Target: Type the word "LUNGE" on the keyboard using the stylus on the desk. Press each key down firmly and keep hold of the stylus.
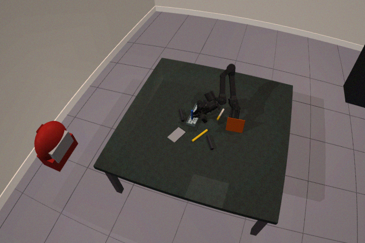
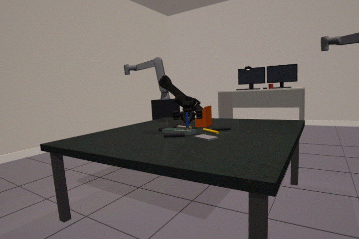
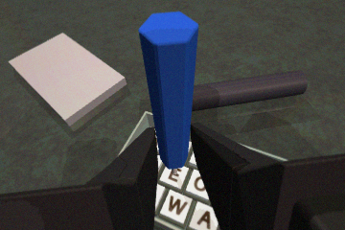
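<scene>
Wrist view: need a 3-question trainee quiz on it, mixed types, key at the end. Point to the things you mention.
1. True or false: the pincer (image 1: 193, 114) (image 2: 187, 121) (image 3: 172, 132) is shut on the blue stylus (image 1: 191, 114) (image 2: 187, 119) (image 3: 171, 86).
2. Multiple choice: which key shows right at the stylus's lower end?
a) W
b) E
c) A
3. Fill in: in the wrist view, the pale flat block (image 1: 176, 134) (image 2: 205, 137) (image 3: 65, 77) lies to the ____ of the stylus.

Key: 1. true; 2. b; 3. left
</scene>
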Tool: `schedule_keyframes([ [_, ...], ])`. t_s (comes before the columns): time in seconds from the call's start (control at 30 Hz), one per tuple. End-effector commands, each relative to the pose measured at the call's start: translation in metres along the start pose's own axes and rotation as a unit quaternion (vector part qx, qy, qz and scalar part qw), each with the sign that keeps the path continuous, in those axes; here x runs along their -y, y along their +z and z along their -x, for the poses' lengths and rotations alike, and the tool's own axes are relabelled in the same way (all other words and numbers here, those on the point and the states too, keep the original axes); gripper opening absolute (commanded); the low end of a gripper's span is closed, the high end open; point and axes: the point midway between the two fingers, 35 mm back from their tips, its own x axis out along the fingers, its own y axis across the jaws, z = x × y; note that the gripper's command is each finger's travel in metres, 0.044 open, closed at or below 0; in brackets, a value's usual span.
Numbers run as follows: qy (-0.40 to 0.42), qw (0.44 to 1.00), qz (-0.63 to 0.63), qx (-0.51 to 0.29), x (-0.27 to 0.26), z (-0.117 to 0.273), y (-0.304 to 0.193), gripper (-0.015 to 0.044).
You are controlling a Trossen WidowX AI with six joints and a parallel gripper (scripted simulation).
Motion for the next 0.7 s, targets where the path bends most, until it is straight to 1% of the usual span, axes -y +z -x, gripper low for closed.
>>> schedule_keyframes([
  [0.0, 0.002, 1.0, 0.002, 0.0, -0.001, 0.0, -0.002, 0.0081],
  [0.33, 0.002, 1.0, 0.002, 0.0, -0.001, 0.001, 0.0, 0.0081],
  [0.67, 0.002, 1.0, 0.001, 0.0, -0.001, 0.01, 0.019, 0.0081],
])
